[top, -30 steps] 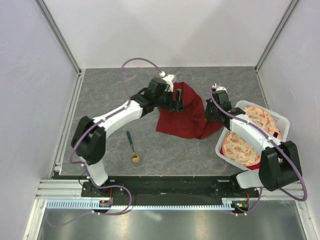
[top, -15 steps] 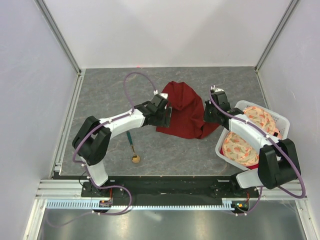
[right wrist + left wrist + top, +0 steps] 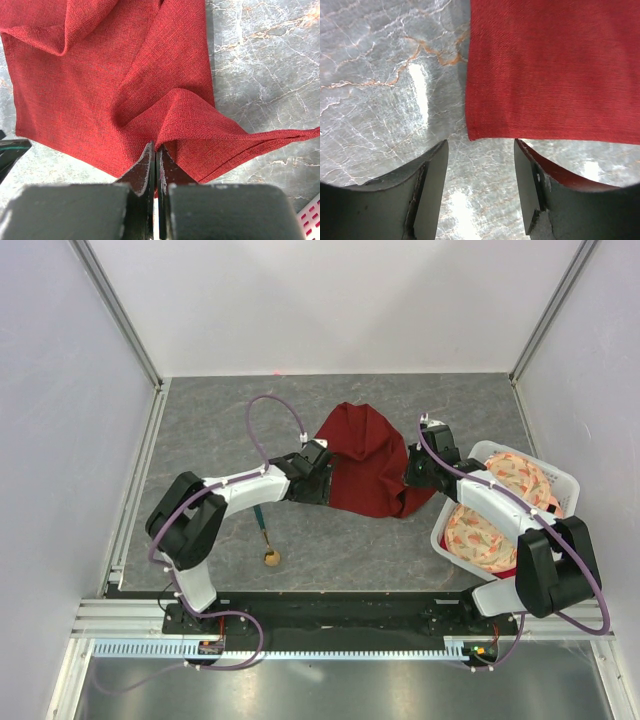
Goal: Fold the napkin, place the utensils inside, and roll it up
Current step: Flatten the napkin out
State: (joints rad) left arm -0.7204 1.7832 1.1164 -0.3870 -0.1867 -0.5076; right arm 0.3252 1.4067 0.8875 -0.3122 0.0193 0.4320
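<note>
Right gripper (image 3: 156,150): pinched tight on a raised fold at the right edge of the napkin (image 3: 100,90). Left gripper (image 3: 480,150): spread wide and empty, low over the table (image 3: 200,420) just off the napkin's near-left corner. Napkin is rumpled and partly bunched. Spoon (image 3: 264,532) lies left of the napkin and nearer me, apart from it. Basket (image 3: 562,480) with floral cloth (image 3: 500,510) stands just right of the napkin.

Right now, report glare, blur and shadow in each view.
Left wrist: bright glare streaks on the table; napkin weave and left gripper both sharp. Right wrist: napkin crisp, right gripper near body dark and featureless. Top external: even light, faint shadows under the arms, no glare on the table.
</note>
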